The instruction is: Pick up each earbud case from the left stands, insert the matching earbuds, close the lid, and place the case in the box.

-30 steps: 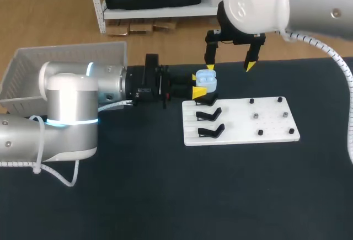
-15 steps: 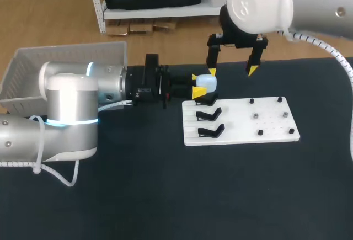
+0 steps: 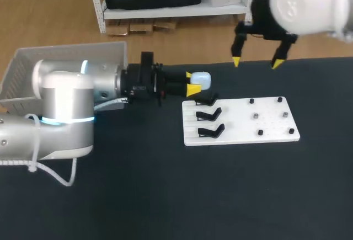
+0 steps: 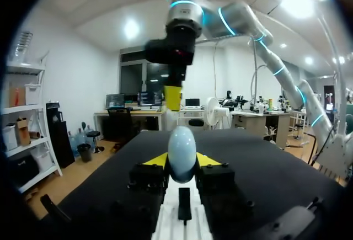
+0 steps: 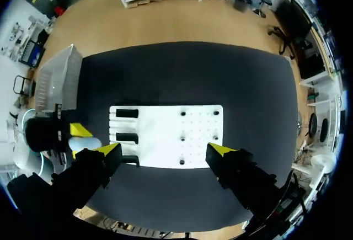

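A pale blue earbud case point(image 3: 201, 80), lid down, is held above the table's far side just beyond the white stand board point(image 3: 242, 120). My left gripper point(image 3: 194, 83) is shut on it from two sides. In the left wrist view the case point(image 4: 182, 153) stands upright between the yellow tips of the left gripper point(image 4: 182, 160). My right gripper point(image 3: 256, 62) hangs open and empty, high over the table's far edge, to the right of the case. From the right wrist view its fingers point(image 5: 165, 150) spread wide above the board point(image 5: 165, 135), with the case point(image 5: 84, 143) off to one side.
Three black stands point(image 3: 209, 123) sit empty on the board's left part, and small pegs point(image 3: 257, 116) dot its right part. A pale mesh box point(image 3: 33, 72) stands at the far left, behind my left arm.
The case's lid, open a second ago with the earbuds showing, is now shut. My right gripper has risen and swung away to the right. My left gripper has drawn the case slightly left.
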`<state>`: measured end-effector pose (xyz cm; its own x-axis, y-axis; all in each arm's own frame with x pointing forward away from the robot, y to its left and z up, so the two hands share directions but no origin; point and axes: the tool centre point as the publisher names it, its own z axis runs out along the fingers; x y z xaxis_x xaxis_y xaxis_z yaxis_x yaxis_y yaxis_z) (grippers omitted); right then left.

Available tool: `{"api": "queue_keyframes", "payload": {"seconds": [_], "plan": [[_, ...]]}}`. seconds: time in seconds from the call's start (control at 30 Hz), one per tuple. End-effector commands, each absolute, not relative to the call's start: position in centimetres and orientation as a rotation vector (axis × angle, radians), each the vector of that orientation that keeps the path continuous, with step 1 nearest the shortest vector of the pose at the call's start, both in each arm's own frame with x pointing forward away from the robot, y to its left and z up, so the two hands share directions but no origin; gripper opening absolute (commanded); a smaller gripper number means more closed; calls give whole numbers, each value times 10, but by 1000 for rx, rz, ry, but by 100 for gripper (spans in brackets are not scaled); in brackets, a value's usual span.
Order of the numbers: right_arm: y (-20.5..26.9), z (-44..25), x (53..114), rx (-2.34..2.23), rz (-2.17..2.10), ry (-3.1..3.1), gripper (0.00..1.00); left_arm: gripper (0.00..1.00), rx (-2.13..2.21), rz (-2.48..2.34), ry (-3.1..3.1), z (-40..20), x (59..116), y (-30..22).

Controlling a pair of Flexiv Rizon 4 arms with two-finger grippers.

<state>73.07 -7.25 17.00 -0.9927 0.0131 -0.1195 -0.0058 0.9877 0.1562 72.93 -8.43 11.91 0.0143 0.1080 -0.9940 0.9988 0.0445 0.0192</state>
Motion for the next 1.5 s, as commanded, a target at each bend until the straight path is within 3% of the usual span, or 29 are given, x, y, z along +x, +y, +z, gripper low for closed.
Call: {"api": "queue_keyframes", "payload": {"seconds": [0.03,0.5,0.87,1.07,1.37,1.43,1.5], "plan": [[-87,168,715,17,276,2884,100,0,1237,-1029,1373,134,719,-46],[-87,168,715,17,276,2884,100,0,1040,-928,1700,160,766,65],[-87,168,715,17,276,2884,100,0,817,-822,1999,140,820,164],[-87,168,715,17,276,2884,100,0,732,-764,2089,120,843,193],[-87,168,715,17,276,2884,100,0,762,-737,2116,111,860,195],[-87,168,715,17,276,2884,100,31,778,-721,2127,111,861,196],[-87,168,715,17,276,2884,100,48,784,-708,2132,112,862,197]]}}
